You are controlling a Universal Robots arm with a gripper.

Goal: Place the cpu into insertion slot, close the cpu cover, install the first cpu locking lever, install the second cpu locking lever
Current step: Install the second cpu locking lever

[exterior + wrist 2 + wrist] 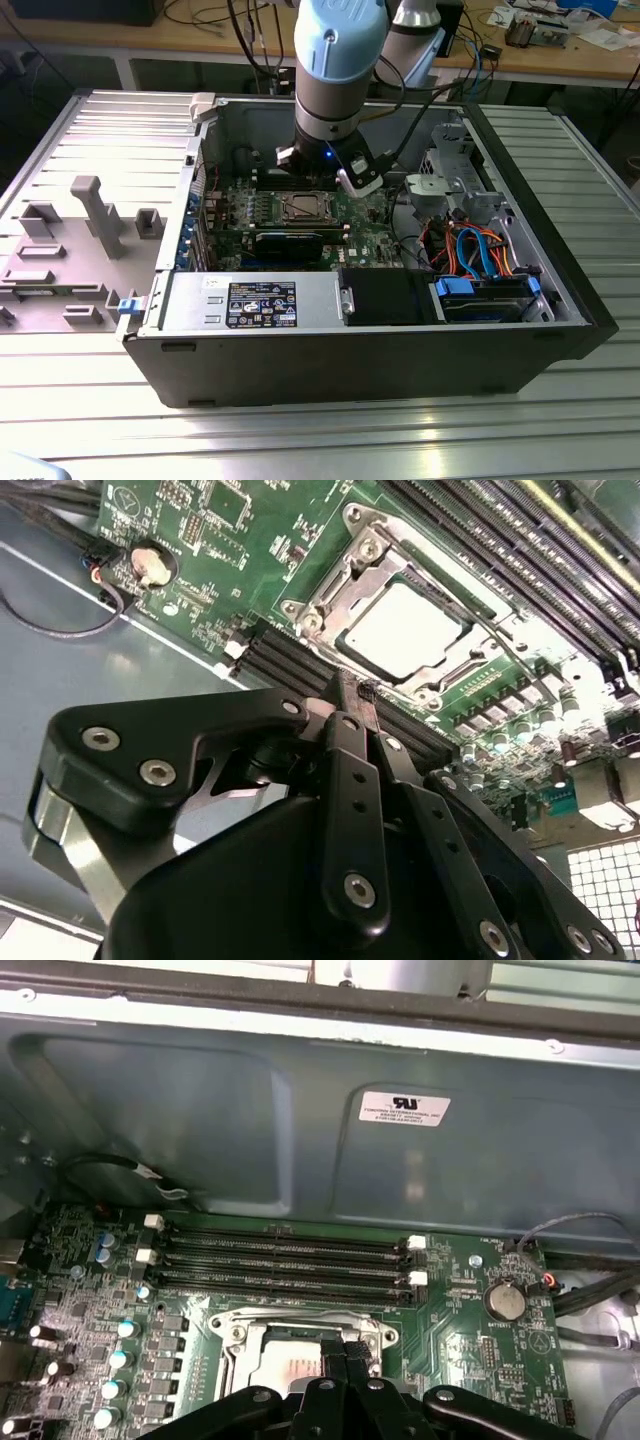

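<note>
Second wrist view, nearest the lens: gripper (pixel 358 695), black linkage fingers (pixel 345 730) drawn together to a narrow tip, clenched, nothing seen between them. The tip sits just short of the socket's near edge, over a dark finned block; whether it touches the board cannot be told.

Just beyond the tip: the cpu (pixel 405 632), pale grey square top, lying flat in the insertion slot (pixel 372 552). The cpu cover (pixel 330 595), a silvery frame, appears to be down around the chip, its window showing the metal top. Placement looks done, cover probably closed. Whether either locking lever is latched cannot be judged from these pictures.

First wrist view: the fingertips cross the near rim of the socket, with the chip partly behind them; memory slots (pixel 285 1250) lie farther back.

Exterior view: the arm hangs over the open computer case (pixel 520 330), with the socket on the green motherboard (pixel 365 235) just below and in front of the wrist.
</note>
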